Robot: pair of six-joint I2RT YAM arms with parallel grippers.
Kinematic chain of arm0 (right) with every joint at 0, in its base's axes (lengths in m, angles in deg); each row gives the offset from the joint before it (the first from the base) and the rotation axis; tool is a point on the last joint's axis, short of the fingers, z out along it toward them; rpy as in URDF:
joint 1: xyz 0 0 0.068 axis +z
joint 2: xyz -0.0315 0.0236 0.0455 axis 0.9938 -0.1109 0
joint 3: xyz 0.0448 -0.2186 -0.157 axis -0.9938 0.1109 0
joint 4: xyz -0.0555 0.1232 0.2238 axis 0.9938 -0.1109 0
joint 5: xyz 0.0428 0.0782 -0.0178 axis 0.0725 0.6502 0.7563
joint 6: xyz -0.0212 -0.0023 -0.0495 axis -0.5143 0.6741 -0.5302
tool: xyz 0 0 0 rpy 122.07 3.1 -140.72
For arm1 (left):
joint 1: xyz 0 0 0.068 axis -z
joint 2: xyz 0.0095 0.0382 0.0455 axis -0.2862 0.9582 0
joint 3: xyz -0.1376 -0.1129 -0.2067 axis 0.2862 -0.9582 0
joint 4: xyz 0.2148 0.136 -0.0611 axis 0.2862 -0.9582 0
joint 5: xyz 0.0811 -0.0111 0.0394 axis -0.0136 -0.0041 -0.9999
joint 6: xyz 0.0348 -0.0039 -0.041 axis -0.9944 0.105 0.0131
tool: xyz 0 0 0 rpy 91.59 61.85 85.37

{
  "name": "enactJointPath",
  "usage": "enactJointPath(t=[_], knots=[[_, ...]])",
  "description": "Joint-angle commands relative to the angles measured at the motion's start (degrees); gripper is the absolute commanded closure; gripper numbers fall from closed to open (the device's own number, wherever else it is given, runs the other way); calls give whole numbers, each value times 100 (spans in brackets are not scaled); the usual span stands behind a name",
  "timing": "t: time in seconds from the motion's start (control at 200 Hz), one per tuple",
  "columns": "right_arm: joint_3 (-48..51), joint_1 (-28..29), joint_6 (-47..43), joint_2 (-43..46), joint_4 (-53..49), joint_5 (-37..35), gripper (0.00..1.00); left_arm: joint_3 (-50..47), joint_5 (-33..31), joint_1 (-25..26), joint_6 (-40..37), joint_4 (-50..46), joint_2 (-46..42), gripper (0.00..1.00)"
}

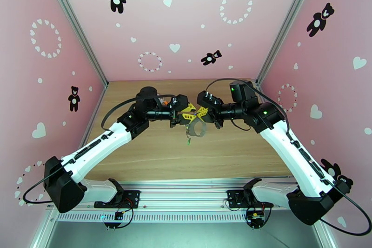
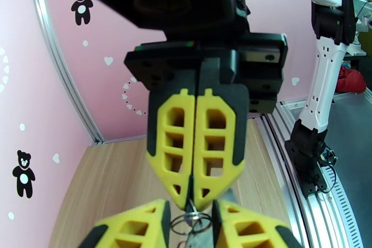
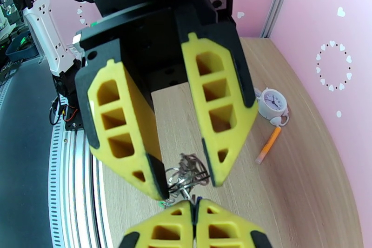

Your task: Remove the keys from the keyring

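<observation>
Both arms meet mid-air over the light wooden table, tips nearly nose to nose.

Right gripper: yellow foam fingers pressed flat together, no gap, tips nipping the thin metal ring wire of the black oval strap keyring. The strap loop hangs just below the two grippers, off the table.

Left gripper: fingers apart at a narrow-to-medium gap, one on each side of the tangled metal rings. The rings sit between its tips and close to both pads. Cannot tell if the pads actually press them.

Key with the bright green plastic tag: dangles under the strap, below the left gripper's tips, on the keyring. The blue-tagged key can't be made out.

Beyond the left gripper, on the table in the right wrist view: small round white clock-like disc, with a thin orange stick just beside it. Both are well apart from the rings.
</observation>
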Motion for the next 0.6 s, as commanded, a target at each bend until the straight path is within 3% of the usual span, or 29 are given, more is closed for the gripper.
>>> enactJointPath(t=[0.0,0.21,0.335,0.591], knots=[[-45,-5,-88,101,54,411,100,255,244,13,-146,-241,182,74],[-41,1,-179,125,-27,247,100,126,42,-21,-13,-118,102,92],[37,-1,-100,249,188,165,100,64,107,-81,78,-118,74,97],[99,-3,-117,280,160,117,100,-14,95,-113,212,-131,-145,88]])
